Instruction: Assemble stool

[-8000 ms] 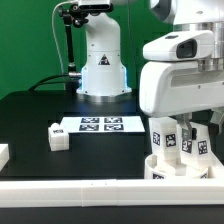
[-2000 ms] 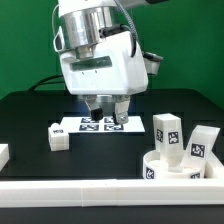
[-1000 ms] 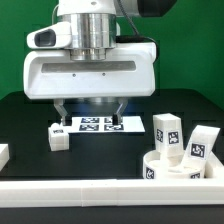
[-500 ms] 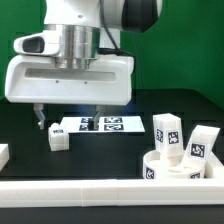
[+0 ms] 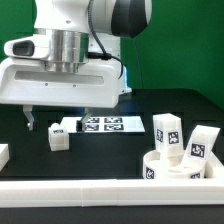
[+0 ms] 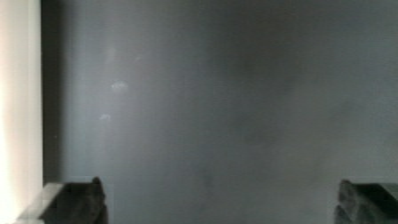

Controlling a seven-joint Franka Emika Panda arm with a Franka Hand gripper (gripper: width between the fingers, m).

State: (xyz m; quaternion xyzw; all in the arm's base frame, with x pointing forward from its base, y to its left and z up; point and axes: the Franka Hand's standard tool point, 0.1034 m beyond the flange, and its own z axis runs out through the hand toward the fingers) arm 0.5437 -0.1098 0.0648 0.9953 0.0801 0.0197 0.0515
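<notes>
The round white seat lies at the exterior view's lower right. Two white tagged legs stand on or just behind it. A third tagged leg lies alone on the black table left of the marker board. My gripper hangs open and empty just above that leg, with its fingers spread wide. In the wrist view my gripper shows only two dark fingertips at the frame's edge over bare dark table. No leg shows there.
The marker board lies flat at the table's middle. A long white rail runs along the front edge. A small white block sits at the far left. A white strip borders the wrist view.
My gripper has moved from over the seat at the exterior view's right, past the marker board, to the left above the lone leg. It has opened wider and is empty.
</notes>
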